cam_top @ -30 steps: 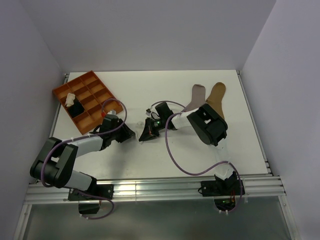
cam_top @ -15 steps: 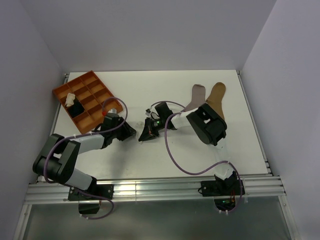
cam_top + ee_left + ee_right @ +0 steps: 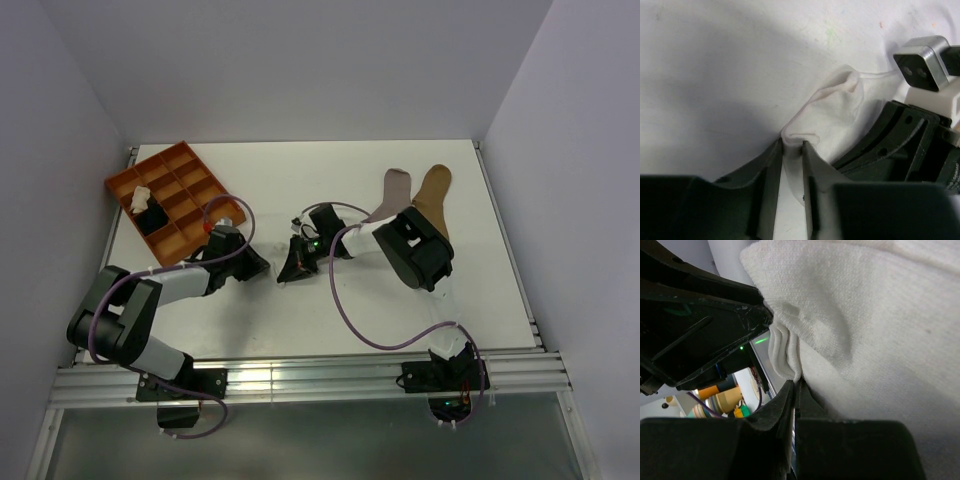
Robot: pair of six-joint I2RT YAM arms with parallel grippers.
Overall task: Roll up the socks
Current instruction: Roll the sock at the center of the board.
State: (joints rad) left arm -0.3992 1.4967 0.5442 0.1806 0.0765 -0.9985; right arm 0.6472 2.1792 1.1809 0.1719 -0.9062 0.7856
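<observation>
A white sock (image 3: 836, 109) lies bunched on the table between my two grippers. In the left wrist view my left gripper (image 3: 792, 145) is shut on a folded edge of it. The right gripper (image 3: 795, 383) is shut on the layered edge of the same white sock (image 3: 865, 330) from the opposite side. From above, the left gripper (image 3: 260, 265) and right gripper (image 3: 289, 267) nearly meet at the table's middle. A grey sock (image 3: 397, 184) and a tan sock (image 3: 433, 189) lie flat at the far right, partly behind the right arm.
An orange compartment tray (image 3: 185, 165) sits at the far left and holds a rolled cream sock (image 3: 140, 197) and a black sock (image 3: 153, 217). A purple cable (image 3: 345, 310) loops from the right arm over the table. Walls enclose three sides.
My left wrist has shifted slightly farther from the base, and its jaws have narrowed onto the sock's fold. The right arm has stayed put.
</observation>
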